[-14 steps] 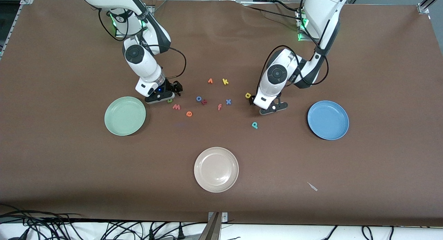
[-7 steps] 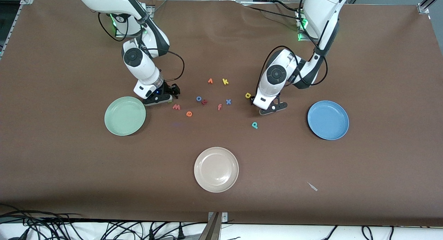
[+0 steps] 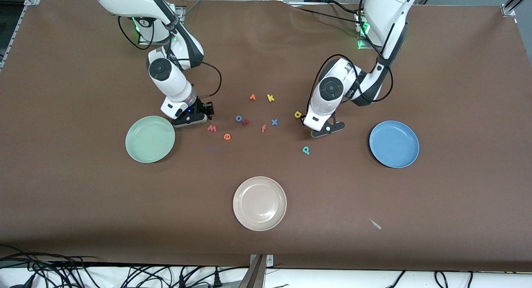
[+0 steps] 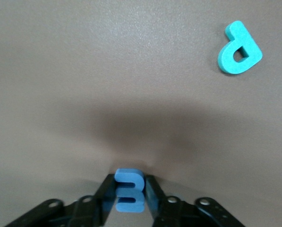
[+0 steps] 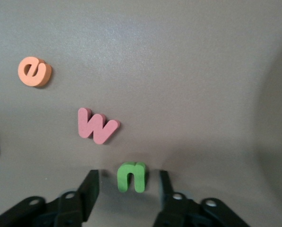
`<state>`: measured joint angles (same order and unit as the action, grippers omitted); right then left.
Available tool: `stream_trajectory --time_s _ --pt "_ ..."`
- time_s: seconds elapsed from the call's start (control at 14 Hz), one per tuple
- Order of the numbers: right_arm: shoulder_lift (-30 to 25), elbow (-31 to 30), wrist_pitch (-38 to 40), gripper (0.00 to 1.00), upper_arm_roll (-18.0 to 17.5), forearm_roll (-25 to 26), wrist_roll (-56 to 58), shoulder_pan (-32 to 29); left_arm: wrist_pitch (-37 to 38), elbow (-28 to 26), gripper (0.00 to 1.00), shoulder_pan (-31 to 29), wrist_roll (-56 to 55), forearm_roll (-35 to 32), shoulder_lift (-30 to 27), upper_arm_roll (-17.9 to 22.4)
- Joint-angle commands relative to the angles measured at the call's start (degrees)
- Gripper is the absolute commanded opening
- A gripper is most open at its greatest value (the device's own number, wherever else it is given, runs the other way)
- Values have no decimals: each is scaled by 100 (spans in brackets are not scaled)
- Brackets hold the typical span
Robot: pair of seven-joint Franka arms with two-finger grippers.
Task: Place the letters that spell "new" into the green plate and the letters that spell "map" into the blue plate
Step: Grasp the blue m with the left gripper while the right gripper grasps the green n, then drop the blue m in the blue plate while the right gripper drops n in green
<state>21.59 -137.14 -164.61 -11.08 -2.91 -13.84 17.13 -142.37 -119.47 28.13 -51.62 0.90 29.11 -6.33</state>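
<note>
My left gripper [image 4: 130,180] is low on the table and shut on the blue m [image 4: 129,193], which fills the gap between its fingers. The teal p [image 4: 239,48] lies apart from it, and the yellow a [image 3: 298,114] sits beside the left hand [image 3: 322,128]. My right gripper [image 5: 128,176] is open, and the green n [image 5: 132,176] lies on the table between its fingers with a gap on each side. The pinkish-red w [image 5: 97,125] and orange e [image 5: 34,71] lie close by. The green plate [image 3: 150,139] and blue plate [image 3: 394,144] hold nothing.
A beige plate [image 3: 259,203] sits nearest the front camera. Between the arms lie a yellow k [image 3: 270,98], an orange letter [image 3: 252,97], a blue o [image 3: 239,118], a dark red letter [image 3: 245,122], an orange f [image 3: 263,128] and a blue x [image 3: 274,122].
The left fingers have closed onto the blue m. The right hand has shifted over the green n, hiding it from the front view, and its fingers have narrowed around it.
</note>
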Motion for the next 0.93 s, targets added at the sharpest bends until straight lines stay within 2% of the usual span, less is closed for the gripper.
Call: stream_trajectory --time_s 0.0,0.21,0.36,0.43,0.57,0.86 --pt "99 12 -194 46 27 1 -75 63 -10 -59 16 88 -120 -73 68 61" --pt "126 12 -220 35 27 -8 -75 63 182 37 6 27 -77 -73 42 61" --pt "143 12 -220 30 27 -7 -75 63 734 422 4 -52 20 -73 24 96" --pt "144 12 -220 23 27 1 -75 63 1120 668 4 -140 212 -73 24 96" --pt "126 12 -220 19 27 1 -32 63 1998 1151 4 -473 1052 -73 24 96" --pt "-198 30 68 19 176 36 65 45 3196 1829 4 -1369 3056 -82 24 105"
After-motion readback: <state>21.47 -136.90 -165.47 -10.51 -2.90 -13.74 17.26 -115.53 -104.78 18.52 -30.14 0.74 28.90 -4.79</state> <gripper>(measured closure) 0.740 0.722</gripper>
